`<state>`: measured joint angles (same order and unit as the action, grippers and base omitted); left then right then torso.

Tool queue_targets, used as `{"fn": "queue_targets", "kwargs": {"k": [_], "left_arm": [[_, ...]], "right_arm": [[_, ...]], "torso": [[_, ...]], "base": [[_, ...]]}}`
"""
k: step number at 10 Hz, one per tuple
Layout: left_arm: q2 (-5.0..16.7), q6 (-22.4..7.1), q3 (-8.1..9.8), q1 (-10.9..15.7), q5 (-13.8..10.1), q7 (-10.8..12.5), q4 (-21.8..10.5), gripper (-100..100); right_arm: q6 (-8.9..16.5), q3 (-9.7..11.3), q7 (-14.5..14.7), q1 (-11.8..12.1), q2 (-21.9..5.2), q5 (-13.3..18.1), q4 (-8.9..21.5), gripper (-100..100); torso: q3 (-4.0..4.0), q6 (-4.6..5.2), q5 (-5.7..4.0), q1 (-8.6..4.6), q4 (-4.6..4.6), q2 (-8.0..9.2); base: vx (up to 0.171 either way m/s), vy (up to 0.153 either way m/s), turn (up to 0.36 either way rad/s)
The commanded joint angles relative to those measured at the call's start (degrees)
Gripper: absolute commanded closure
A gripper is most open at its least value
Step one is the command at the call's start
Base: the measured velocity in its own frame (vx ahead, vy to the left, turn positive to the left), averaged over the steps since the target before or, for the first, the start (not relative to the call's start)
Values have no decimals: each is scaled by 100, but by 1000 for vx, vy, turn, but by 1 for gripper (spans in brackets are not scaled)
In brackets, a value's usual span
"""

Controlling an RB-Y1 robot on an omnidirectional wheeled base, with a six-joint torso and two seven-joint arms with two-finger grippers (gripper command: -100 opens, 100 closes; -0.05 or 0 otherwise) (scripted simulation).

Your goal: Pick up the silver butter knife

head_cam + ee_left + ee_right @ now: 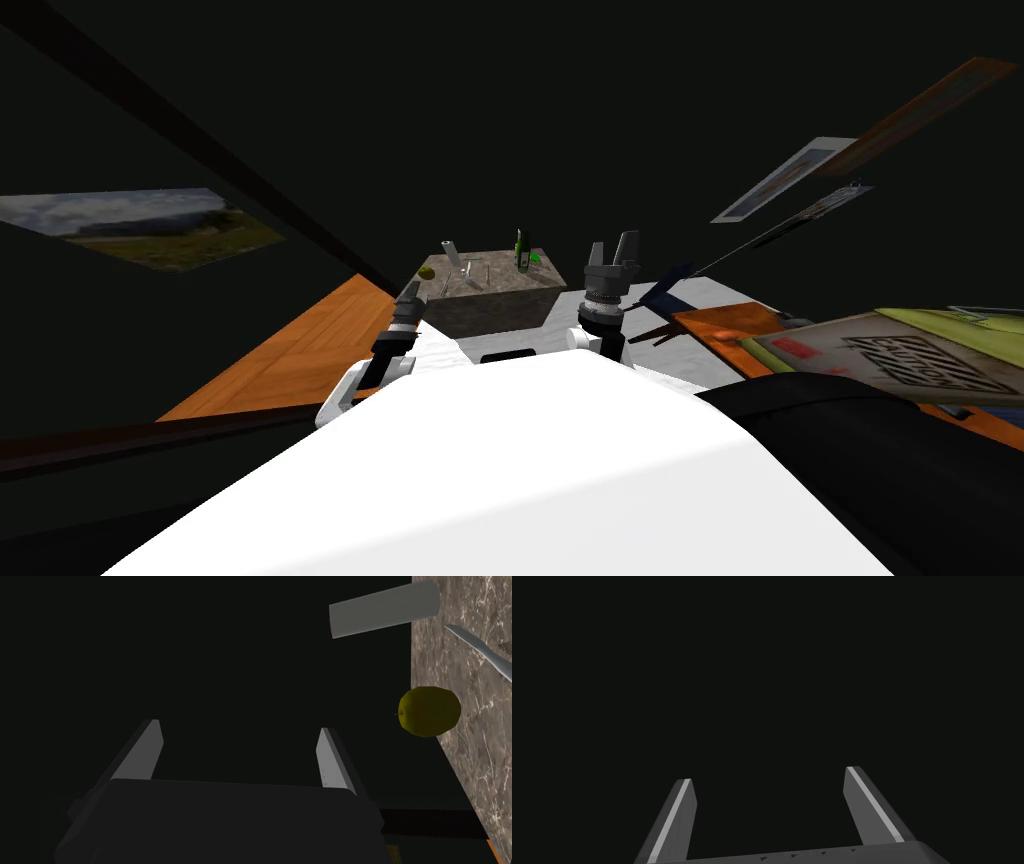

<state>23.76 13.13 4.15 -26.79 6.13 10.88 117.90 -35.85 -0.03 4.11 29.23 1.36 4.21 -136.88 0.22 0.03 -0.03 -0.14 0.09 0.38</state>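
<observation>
**Task status.** You are at the approach; no grasp has been made, and the reach, grip and lift are all left to do.

**Knife** (480,650). Pale blade lying flat on the marble table (475,776) at your 12 o'clock, touched by neither pincer.

**Left pincer** (239,728). Blades spread and holding nothing. It sits off the table's edge at your 11 o'clock, and the knife lies past the apple from it.

**Right pincer** (768,773). Blades apart, holding nothing, raised at your 1 o'clock.

**Apple** (430,712). Yellow-green, at the table's rim, between the left pincer and the knife.

**Cylinder** (385,608). Plain grey, standing near the knife's tip.

**Bottle** (521,250). Green, on the table's far side; no label readable.

**Panel** (905,362). At your 3 o'clock, with dark block lettering too skewed to read with confidence.
</observation>
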Motion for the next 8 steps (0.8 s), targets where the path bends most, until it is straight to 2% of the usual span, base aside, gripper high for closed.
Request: {"fn": "queue_targets", "kwargs": {"k": [1, 3, 4, 5, 6, 7, 8], "left_arm": [[208, -101, 21, -18, -7, 45, -51, -100], [589, -376, 13, 10, -16, 125, -362, -100], [719, -376, 13, 10, -16, 125, -362, -100], [950, -514, -9, 11, -27, 160, -532, -100], [1120, -651, -41, 3, -42, 190, -708, -100], [1243, -651, -41, 3, -42, 190, -708, -100], [1408, -787, -86, -15, -61, 216, -891, -100]], "right_arm": [[0, 0, 0, 0, 0, 0, 0, 0], [0, 0, 0, 0, 0, 0, 0, 0], [0, 0, 0, 0, 0, 0, 0, 0], [0, -1, 0, 1, 0, 0, 0, 0], [0, 0, 0, 1, 0, 0, 0, 0], [0, 0, 0, 0, 0, 0, 0, 0], [0, -1, 0, 2, 0, 0, 0, 0]], "torso": [[0, 0, 0, 0, 0, 0], [-6, -1, 1, 6, -2, -10], [-5, -1, 0, 0, -2, -10], [-7, -4, 0, 1, -2, -14], [-10, -1, -1, -3, -4, -18], [-11, 1, -2, -9, -4, -20], [-13, -5, -1, 2, -5, -25]], "base": [[-82, -38, -63], [-73, -51, -193], [-61, -57, -71], [-48, -70, -142], [-49, -86, -342], [-31, -50, -76], [-24, -60, -163]]}}
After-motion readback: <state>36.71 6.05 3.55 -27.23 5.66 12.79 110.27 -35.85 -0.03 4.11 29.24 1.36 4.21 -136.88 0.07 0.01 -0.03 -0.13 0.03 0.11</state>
